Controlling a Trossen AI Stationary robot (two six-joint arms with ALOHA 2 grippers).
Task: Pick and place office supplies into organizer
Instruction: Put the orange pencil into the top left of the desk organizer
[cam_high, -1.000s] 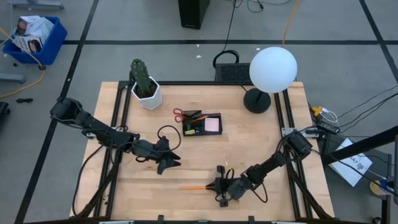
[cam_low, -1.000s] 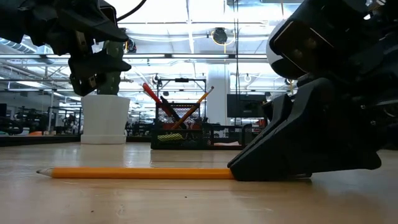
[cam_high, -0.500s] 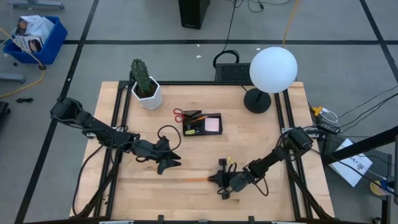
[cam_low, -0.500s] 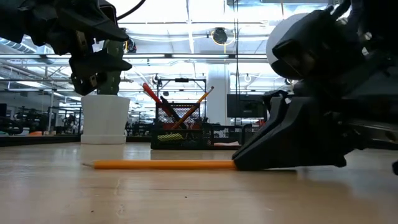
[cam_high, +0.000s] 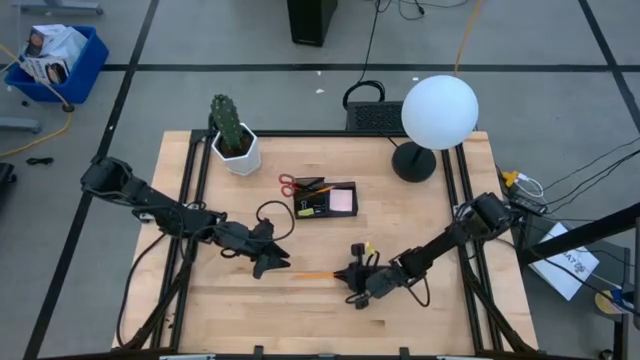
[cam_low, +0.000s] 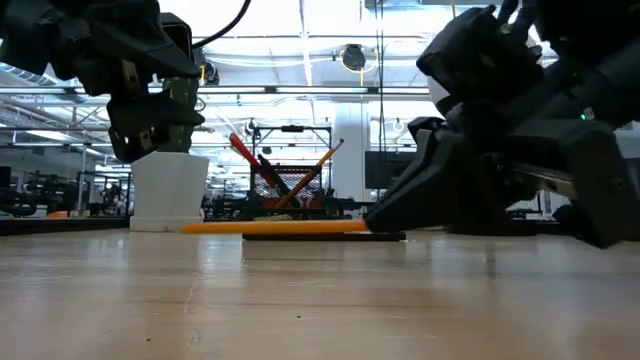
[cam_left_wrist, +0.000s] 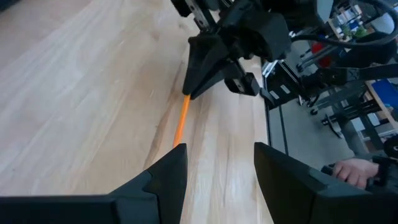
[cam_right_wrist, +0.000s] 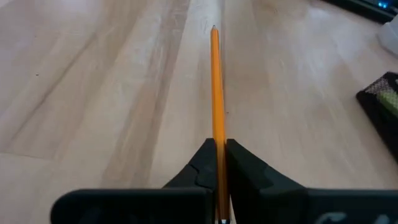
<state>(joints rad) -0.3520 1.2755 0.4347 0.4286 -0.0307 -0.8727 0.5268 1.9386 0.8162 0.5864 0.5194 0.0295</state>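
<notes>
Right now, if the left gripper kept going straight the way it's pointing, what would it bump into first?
Probably the orange pencil, then the right gripper holding it. The left gripper points right along it, though depth is hard to judge.

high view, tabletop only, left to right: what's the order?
Cactus pot → left gripper, open → red-handled scissors → black organizer → right gripper shut on the orange pencil → lamp with white globe.

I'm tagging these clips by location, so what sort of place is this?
Probably a robotics lab or workshop: a light wooden workbench on a taped grey floor, loose black cables, and rows of ceiling strip lights over equipment racks.
</notes>
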